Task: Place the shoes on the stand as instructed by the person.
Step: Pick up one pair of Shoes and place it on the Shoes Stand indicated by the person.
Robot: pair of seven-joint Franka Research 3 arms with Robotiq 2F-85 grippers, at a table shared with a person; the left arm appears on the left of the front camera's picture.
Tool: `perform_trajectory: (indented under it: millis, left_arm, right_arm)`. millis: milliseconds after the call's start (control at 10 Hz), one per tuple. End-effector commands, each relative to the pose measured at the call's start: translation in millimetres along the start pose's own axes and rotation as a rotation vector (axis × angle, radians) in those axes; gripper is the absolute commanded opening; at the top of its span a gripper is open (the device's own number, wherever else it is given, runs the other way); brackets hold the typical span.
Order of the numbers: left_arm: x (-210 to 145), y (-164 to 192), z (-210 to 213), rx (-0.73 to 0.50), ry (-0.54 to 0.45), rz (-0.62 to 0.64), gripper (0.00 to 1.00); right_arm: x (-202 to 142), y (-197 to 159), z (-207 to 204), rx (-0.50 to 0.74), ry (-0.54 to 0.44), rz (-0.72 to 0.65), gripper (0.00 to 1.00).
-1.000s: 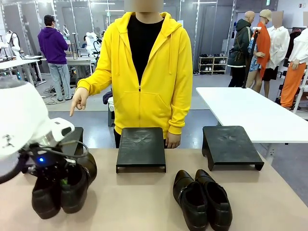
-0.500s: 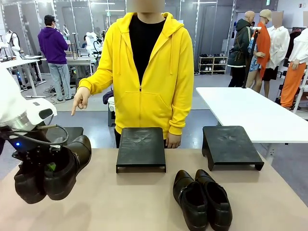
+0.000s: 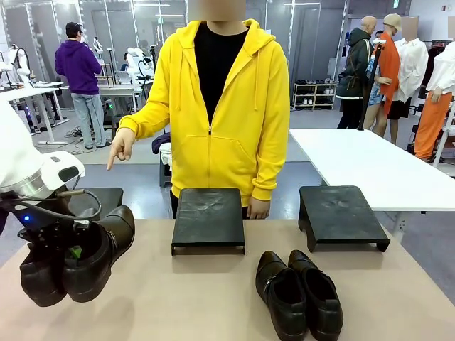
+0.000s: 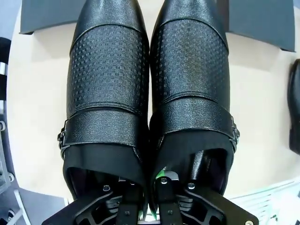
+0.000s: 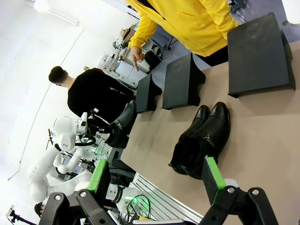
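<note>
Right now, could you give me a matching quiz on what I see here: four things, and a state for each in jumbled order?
1 left tool
2 right tool
3 loose shoes
4 person's hand

a lying on the table
b index finger pointing down
c shut on a pair of shoes
d open

Pairs: 1-c, 2-d, 3-a, 4-b.

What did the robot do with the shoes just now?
The left gripper, shut on the held pair, carried it a little higher and toward the robot's left, with the toes tipping upward. The other pair, the stands and the person's pointing hand stayed put.
</note>
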State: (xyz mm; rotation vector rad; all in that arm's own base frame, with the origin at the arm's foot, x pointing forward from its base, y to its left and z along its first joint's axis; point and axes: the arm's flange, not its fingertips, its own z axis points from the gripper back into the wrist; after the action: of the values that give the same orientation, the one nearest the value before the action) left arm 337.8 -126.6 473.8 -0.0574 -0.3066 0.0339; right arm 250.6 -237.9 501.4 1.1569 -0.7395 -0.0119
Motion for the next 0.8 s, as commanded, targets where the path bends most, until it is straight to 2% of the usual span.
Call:
perform_trajectory:
  millis: [0,200,400,700]
  left_arm:
    - [0.0,0.1,1.0,-0.001,-0.002,0.000,0.08]
    - [27.1,26.4,15.7,0.051,-0.170,-0.061,0.08]
    - [52.5,51.9,20.4,0.062,-0.219,-0.088,0.08]
    - [98.8,83.2,4.1,0.045,-0.313,-0.132,0.08]
  right_arm:
    - [0.7,1.0,2.4,0.008,-0.004,0.016,1.00]
    - [0.7,1.0,2.4,0.008,-0.004,0.016,1.00]
    - [0.7,1.0,2.4,0.008,-0.004,0.016,1.00]
    - [0.7,1.0,2.4,0.008,-0.004,0.016,1.00]
